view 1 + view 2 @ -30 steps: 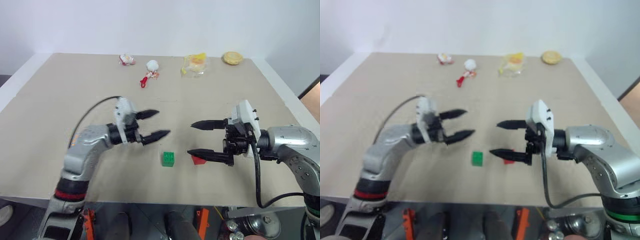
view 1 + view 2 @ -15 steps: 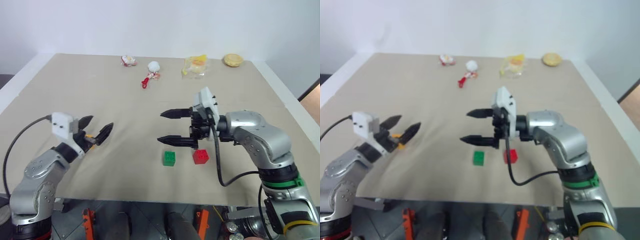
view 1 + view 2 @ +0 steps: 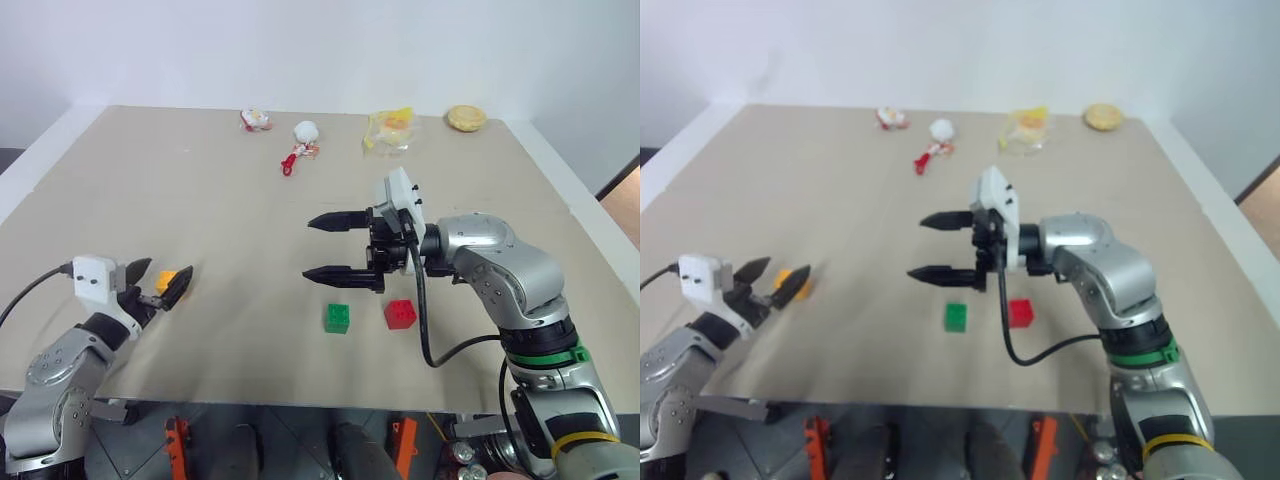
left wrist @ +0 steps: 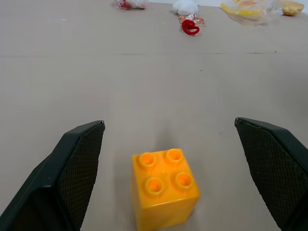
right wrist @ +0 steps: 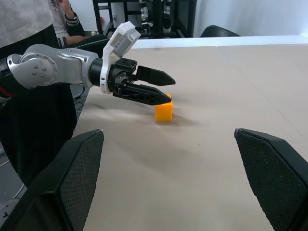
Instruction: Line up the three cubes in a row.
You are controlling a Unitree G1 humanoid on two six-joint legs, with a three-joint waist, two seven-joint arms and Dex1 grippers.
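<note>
Orange-yellow cube (image 3: 166, 281) near table's (image 3: 120, 180) left edge between wide-open, empty left hand (image 3: 158, 282); right hand (image 3: 322, 247) likewise.

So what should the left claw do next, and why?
Probably ease forward and close on the orange-yellow cube. The left gripper is open with the cube standing between its fingers, not yet held. The green cube and red cube already sit side by side, so this one should join them.

You see a glossy plastic orange cube (image 4: 164, 185), a matt beige table (image 4: 144, 86), and textured black finger pads (image 4: 84, 163).
</note>
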